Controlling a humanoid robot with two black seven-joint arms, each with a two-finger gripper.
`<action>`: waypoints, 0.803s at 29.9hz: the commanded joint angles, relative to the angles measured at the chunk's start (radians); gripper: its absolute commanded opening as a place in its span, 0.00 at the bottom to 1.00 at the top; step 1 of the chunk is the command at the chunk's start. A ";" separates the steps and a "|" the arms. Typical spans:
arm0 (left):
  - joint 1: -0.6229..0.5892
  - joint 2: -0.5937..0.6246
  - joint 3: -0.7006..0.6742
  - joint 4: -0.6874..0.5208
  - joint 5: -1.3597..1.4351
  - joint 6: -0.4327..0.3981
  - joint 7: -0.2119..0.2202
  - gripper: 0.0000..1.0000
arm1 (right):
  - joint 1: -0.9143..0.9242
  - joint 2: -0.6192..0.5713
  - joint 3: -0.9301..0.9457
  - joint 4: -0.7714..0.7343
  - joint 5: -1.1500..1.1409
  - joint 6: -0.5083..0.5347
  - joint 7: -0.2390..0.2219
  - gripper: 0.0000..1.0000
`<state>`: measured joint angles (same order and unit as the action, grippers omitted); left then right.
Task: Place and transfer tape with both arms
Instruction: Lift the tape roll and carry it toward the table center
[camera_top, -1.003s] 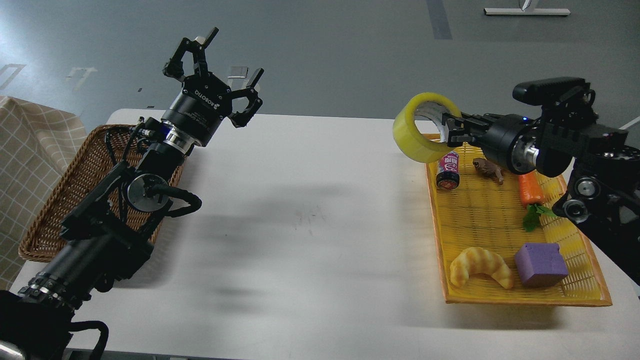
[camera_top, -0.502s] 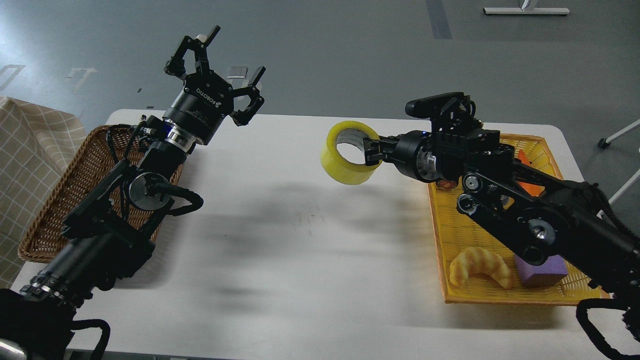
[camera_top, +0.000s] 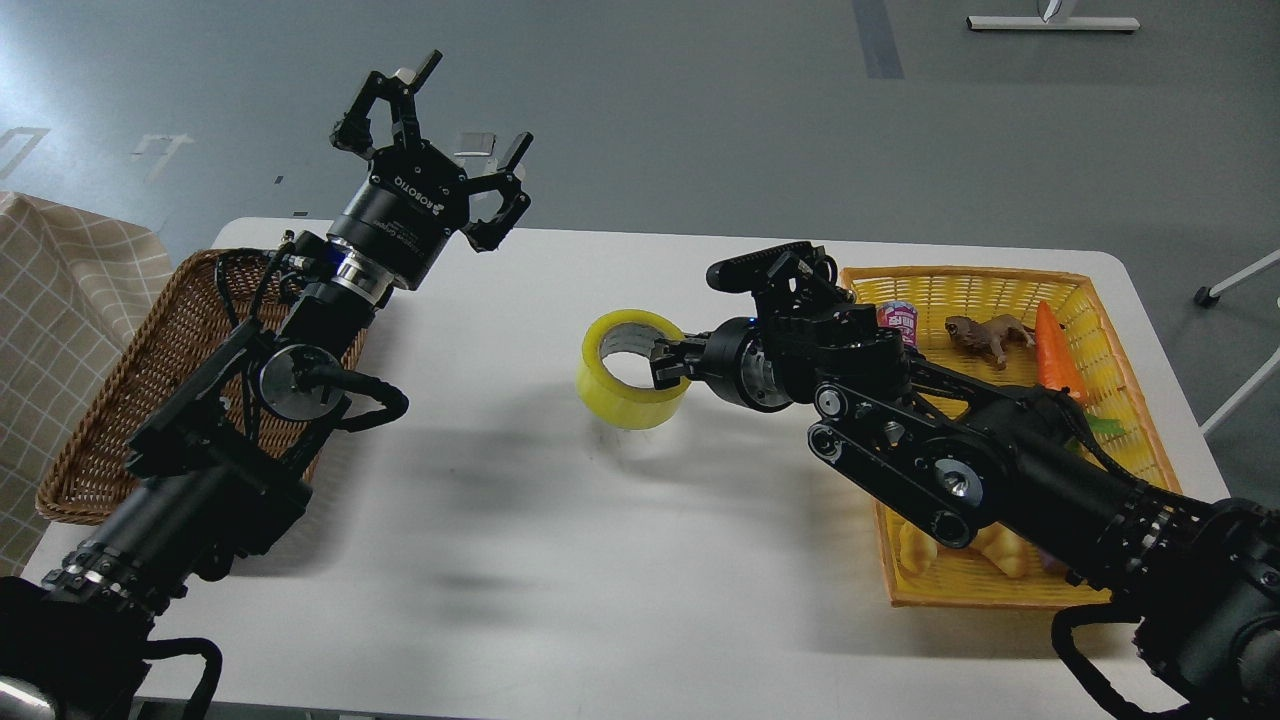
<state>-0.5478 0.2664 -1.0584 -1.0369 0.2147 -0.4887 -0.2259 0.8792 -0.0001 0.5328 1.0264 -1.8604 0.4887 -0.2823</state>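
Yellow tray (camera_top: 1120, 330): croissant (camera_top: 1000, 548) mostly hidden behind right arm. Tape (camera_top: 630, 368): pinched at its rim by right claw (camera_top: 668, 364), low over mid surface (camera_top: 560, 560). Left claw (camera_top: 440, 110): fingers spread, empty, raised by table's far edge, right of wicker basket (camera_top: 150, 380).

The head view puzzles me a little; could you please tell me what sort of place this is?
Probably a robotics lab or test area: a plain white table on a bare grey floor, with a brown wicker basket and a yellow plastic tray of toy items.
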 joint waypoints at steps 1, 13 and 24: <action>0.000 -0.001 0.000 0.000 0.000 0.000 0.000 0.98 | -0.011 0.000 -0.001 -0.029 -0.002 0.000 -0.002 0.00; 0.000 0.001 0.000 0.000 0.000 0.000 -0.001 0.98 | -0.037 0.000 -0.037 -0.035 -0.002 0.000 -0.002 0.00; 0.000 0.001 0.000 0.000 0.000 0.000 -0.001 0.98 | -0.062 0.000 -0.037 -0.035 -0.005 0.000 -0.002 0.00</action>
<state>-0.5477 0.2670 -1.0584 -1.0369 0.2148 -0.4887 -0.2270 0.8227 0.0001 0.4954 0.9909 -1.8637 0.4887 -0.2838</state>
